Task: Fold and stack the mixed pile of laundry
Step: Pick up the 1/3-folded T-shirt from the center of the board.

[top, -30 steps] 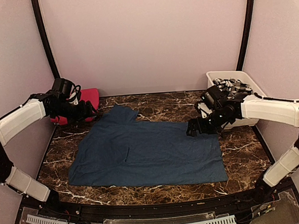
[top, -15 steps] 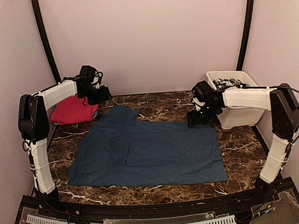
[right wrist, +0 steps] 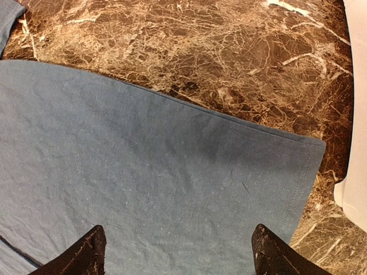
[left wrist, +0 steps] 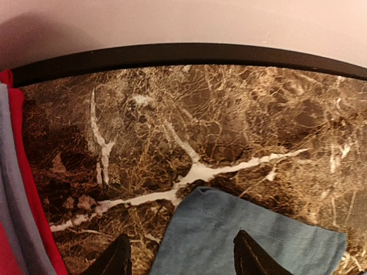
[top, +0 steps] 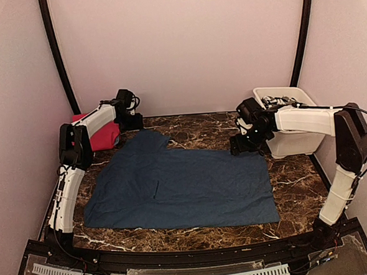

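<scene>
Across the middle of the marble tabletop (top: 195,129) a dark navy-blue garment (top: 180,187) is spread flat. Above its far left corner the left jaws are held spread, with nothing pinched between them. Above its far right corner the right jaws are held wide apart, likewise empty. At the far left edge a magenta-pink garment (top: 105,137) is laid. At the far right a grey-and-white patterned garment (top: 282,100) is seen inside a white tub (top: 296,144).

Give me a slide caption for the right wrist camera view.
Right hand, fingers spread, poised over a corner of the flattened blue garment on the marble table, white tub alongside.
</scene>
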Controlling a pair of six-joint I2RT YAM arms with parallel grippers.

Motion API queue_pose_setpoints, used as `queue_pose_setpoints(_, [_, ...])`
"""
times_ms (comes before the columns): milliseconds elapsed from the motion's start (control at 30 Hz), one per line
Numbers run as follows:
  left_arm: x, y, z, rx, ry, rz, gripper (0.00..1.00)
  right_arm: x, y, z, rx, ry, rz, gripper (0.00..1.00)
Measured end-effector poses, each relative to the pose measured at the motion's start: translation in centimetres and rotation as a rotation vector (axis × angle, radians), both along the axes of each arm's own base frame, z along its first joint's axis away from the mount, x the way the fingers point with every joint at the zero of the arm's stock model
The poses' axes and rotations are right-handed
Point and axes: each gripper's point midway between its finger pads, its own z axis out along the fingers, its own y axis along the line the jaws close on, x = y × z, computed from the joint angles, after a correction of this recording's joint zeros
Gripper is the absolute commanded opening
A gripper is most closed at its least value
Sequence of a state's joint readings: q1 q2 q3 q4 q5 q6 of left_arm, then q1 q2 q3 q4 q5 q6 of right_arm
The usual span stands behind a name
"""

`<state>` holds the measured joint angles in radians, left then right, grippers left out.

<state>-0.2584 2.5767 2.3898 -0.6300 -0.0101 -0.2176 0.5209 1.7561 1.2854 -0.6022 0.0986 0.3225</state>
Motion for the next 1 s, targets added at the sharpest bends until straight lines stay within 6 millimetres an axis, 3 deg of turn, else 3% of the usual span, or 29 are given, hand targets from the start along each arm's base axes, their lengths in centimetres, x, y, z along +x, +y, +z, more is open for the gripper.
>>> queue_pose_setpoints(167, [0.2, 0.3, -3.4, 0.054, 0.051, -0.021, 0.63, 0.0, -0.3, 0.0, -0.016, -0.001, 0.001, 0.85])
queue_pose_setpoints(333, [0.6, 0.0, -3.9, 0.062, 0.050, -0.044, 0.59, -0.1, -0.7, -0.4, -0.027, 0.006, -0.001, 0.85])
queue_pose_setpoints(467, [0.5, -0.5, -4.2, 0.090, 0.046, -0.070, 0.41, -0.1, -1.4, -0.6, -0.048, 0.010, -0.006, 0.84])
queue_pose_setpoints(500, [0.5, -0.5, -4.2, 0.093, 0.045, -0.073, 0.30, 0.0, -1.8, -0.7, -0.060, 0.009, -0.009, 0.84])
queue_pose_setpoints(567, [0.5, -0.9, -4.2, 0.103, 0.040, -0.087, 0.20, 0.1, -2.5, -0.8, -0.089, 0.007, -0.016, 0.83])
queue_pose_setpoints(700, [0.2, -1.9, -4.3, 0.107, 0.039, -0.107, 0.03, 0.2, -3.3, -1.9, -0.137, 0.026, -0.021, 0.79])
queue_pose_setpoints(867, [0.1, -2.1, -4.3, 0.117, 0.037, -0.104, 0.00, 0.5, -3.8, -4.5, -0.184, 0.072, -0.036, 0.72])
queue_pose_setpoints(1000, [0.1, -1.4, -4.2, 0.121, 0.044, -0.088, 0.00, 1.2, -4.1, -6.3, -0.223, 0.092, -0.068, 0.71])
